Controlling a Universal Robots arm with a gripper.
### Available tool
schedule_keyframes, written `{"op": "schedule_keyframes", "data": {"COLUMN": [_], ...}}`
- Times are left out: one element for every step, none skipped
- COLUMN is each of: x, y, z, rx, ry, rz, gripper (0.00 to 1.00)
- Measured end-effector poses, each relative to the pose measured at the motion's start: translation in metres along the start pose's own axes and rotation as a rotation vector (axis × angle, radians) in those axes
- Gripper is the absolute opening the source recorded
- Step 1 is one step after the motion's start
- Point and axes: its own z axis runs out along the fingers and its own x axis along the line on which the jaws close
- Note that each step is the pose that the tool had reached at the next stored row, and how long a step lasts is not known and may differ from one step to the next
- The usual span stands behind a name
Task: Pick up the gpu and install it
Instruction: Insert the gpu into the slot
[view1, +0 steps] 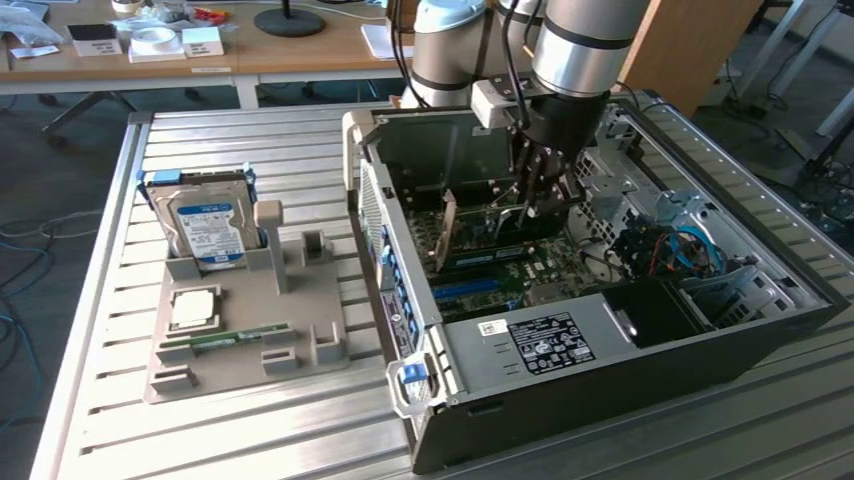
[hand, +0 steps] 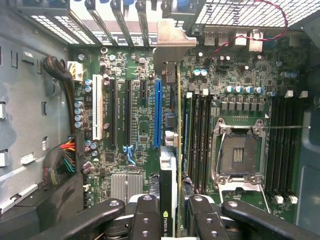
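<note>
Starting at the exterior view's left, what did the holder carry?

I saw a grey holder tray (view1: 314, 300) on the slatted table (view1: 267, 440). A hard drive (view1: 214, 225) stood upright in its back slot, with a processor chip (view1: 194, 308) lying flat in front of it and a memory stick (view1: 240, 337) just in front of that.

And to the right of that?

The computer case (view1: 667, 370) lay on its side with its open face upward. My arm reached down into it, well apart from the tray.

What about the claw?

The gripper (view1: 545, 195) was clamped on the gpu (view1: 497, 228), which was held on edge over the motherboard (hand: 135, 75), with a finger (hand: 147, 220) on each face.

How much room did it have?

It was tight. In the wrist view the card's edge ran just beside the blue slot (hand: 158, 115), between that slot and the memory slots (hand: 200, 140). Its metal bracket (hand: 172, 45) sat near the rear slot covers. I could not tell whether it was seated. The processor socket (hand: 239, 150) lay further off.
</note>
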Motion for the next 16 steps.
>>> {"op": "schedule_keyframes", "data": {"x": [0.0,0.0001,0.0006,0.0014,0.0019,0.0022,0.0024,0.0027,0.0028,0.0029,0.003,0.003,0.003,0.003,0.003,0.0031], "y": [0.0,0.0,0.0,0.0,0.0001,0.0001,0.0002,0.0003,0.0003,0.0004,0.0006,0.0006,0.0007,0.0007,0.0007,0.0007], "z": [0.0,0.0,0.0,0.0,0.0,0.0008,0.0018,0.0031,0.0048,0.0066,0.0083,0.0096,0.0099,0.0098,0.0098,0.0099], "rx": [0.0,0.0,0.0,0.0,0.0,0.0,0.0001,0.0,0.0,0.0,0.0,0.0,0.0,0.0,-0.0001,0.0], "ry": [0.0,0.0,-0.0001,-0.0001,0.0001,-0.0002,-0.0001,0.0,0.0001,0.0,0.0,-0.0001,0.0,0.0001,0.0001,0.0001], "rz": [0.0,0.0,0.0,0.0,0.0,0.0,0.0,0.0,0.0,0.0,0.0,0.0,0.0,0.0,0.0,0.0], "gripper": [0.27,0.27,0.27,0.27,0.27,0.27,0.27,0.27,0.27,0.27,0.27,0.27,0.27,0.27,0.27,0.27]}}
